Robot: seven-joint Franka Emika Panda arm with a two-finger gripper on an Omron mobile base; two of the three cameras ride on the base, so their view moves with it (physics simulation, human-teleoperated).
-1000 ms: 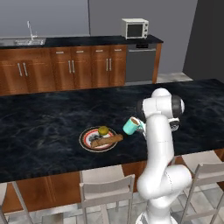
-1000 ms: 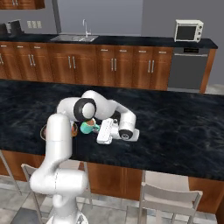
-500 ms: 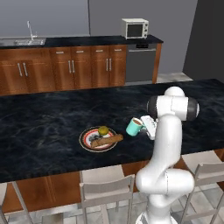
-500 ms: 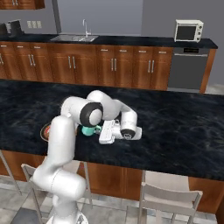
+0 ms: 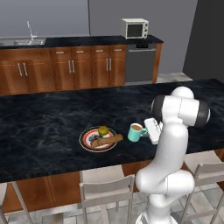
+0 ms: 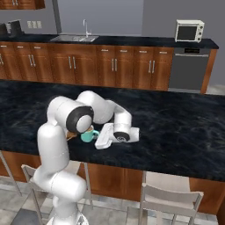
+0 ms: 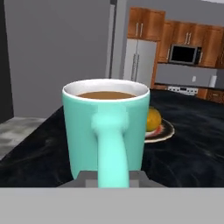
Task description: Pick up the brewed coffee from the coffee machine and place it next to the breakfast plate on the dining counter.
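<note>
Hand view: the brewed coffee [image 7: 106, 127] is seen upright, its handle turned toward the gripper [image 5: 150, 130], whose jaw state cannot be told. It is kept level just beside the breakfast plate [image 5: 87, 133] on the dining counter [image 5: 39, 127], probably against spilling.

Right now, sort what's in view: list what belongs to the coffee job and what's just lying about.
Job:
mug of coffee, at the gripper
plate
dining counter

Lying about:
microwave
sink
chairs
dishwasher
</note>
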